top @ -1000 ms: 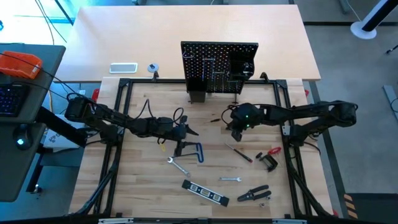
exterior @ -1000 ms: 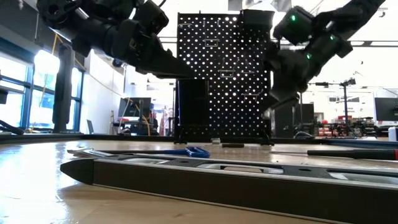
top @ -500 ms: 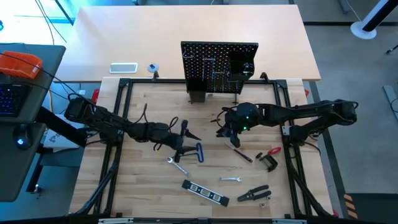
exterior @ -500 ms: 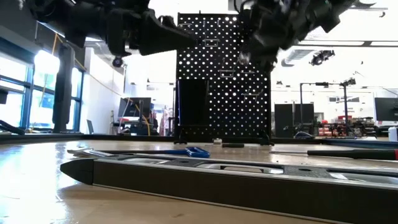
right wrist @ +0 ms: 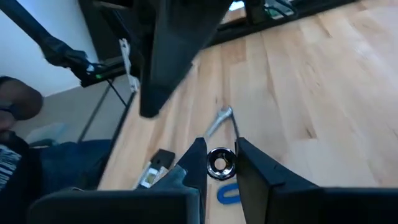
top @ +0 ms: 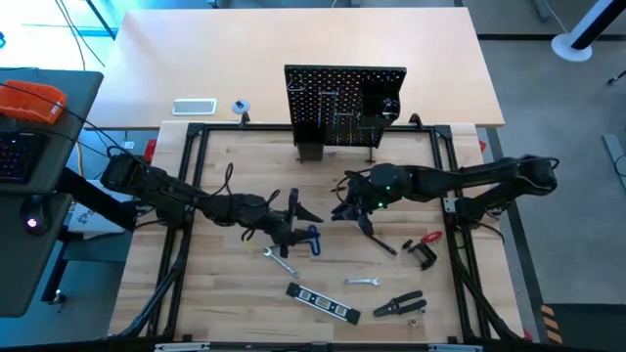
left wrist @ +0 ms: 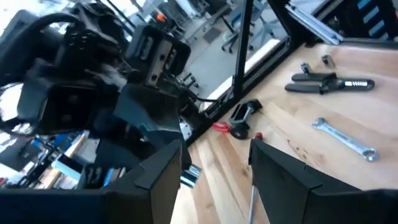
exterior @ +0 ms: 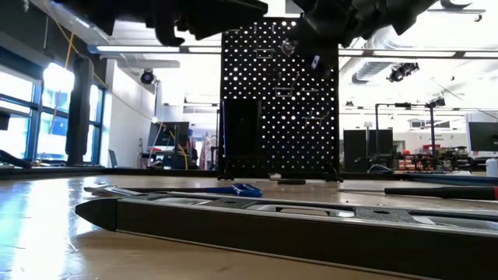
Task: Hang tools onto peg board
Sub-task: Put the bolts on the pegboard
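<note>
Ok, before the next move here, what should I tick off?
1. Right gripper grips the silver ring-ended tool: ok, the ring sits between its fingers.
2. Left gripper open and empty: ok.
3. Grippers apart: ok, the high view shows a gap between them above mid-table.
4. Peg board upright at the table's far edge: ok.
5. Free hook for this tool: cannot tell.
6. Other tools clear of the arms: ok for the black level and pliers; the blue-handled key lies just under the left gripper.

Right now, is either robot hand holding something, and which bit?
The right gripper pinches a small silver ring-shaped end of a tool; which tool cannot be told. The left gripper is open and empty.
</note>
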`<action>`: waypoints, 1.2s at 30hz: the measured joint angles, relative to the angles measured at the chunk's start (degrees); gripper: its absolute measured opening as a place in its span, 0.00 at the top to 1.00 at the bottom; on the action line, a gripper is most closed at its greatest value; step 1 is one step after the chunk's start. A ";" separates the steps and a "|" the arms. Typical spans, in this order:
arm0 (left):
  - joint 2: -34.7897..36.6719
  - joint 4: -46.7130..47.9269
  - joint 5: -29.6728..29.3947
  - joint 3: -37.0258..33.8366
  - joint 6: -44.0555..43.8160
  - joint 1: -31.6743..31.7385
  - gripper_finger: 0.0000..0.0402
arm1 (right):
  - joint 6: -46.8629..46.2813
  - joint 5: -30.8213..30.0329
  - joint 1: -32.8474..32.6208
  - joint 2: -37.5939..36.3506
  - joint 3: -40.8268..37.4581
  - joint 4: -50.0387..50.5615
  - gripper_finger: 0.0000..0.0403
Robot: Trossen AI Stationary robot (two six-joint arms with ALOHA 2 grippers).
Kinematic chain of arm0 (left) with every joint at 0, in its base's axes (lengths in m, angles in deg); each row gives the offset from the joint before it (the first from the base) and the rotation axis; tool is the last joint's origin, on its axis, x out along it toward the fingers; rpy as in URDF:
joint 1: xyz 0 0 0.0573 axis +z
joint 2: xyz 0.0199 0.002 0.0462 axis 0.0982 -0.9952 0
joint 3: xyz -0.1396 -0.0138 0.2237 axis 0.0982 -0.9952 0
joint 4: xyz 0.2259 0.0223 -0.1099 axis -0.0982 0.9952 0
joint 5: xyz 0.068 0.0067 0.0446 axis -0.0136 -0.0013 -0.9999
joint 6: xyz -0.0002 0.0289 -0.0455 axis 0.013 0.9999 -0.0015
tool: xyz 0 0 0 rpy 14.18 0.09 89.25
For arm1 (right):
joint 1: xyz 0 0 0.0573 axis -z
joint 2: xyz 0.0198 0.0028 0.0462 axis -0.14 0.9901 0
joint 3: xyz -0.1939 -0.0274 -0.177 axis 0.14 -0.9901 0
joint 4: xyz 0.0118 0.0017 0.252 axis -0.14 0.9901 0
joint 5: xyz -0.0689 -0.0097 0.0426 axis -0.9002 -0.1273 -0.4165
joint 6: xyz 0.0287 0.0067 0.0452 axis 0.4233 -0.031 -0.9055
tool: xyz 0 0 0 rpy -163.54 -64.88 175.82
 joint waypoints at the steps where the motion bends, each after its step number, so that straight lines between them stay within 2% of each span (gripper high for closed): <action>1: -0.47 1.49 0.01 0.96 0.30 0.04 0.54 | -0.18 0.46 -0.13 0.66 0.00 -1.25 0.88; 6: -3.94 9.46 0.20 4.96 0.62 0.07 0.52 | -0.17 2.71 -0.43 3.01 -0.07 -3.85 0.88; 13: -5.80 8.07 -0.50 5.95 -0.02 -0.04 0.47 | -0.07 3.25 -0.76 3.50 -0.07 -3.38 0.88; 19: -5.05 8.36 -1.49 5.97 -1.22 -0.31 0.46 | 0.01 2.86 -1.09 3.45 -0.07 -3.36 0.88; 25: -4.10 10.58 -6.45 6.12 -0.09 -2.05 0.46 | 0.38 2.54 -1.33 3.54 0.02 -3.40 0.88; 31: -2.84 8.74 -10.38 6.47 1.60 -2.47 0.46 | 0.50 3.35 -1.68 3.76 -0.05 -2.47 0.88; 36: -2.83 9.96 -9.07 6.34 1.59 -1.81 0.46 | 0.43 3.36 -2.37 3.69 -0.07 -2.79 0.88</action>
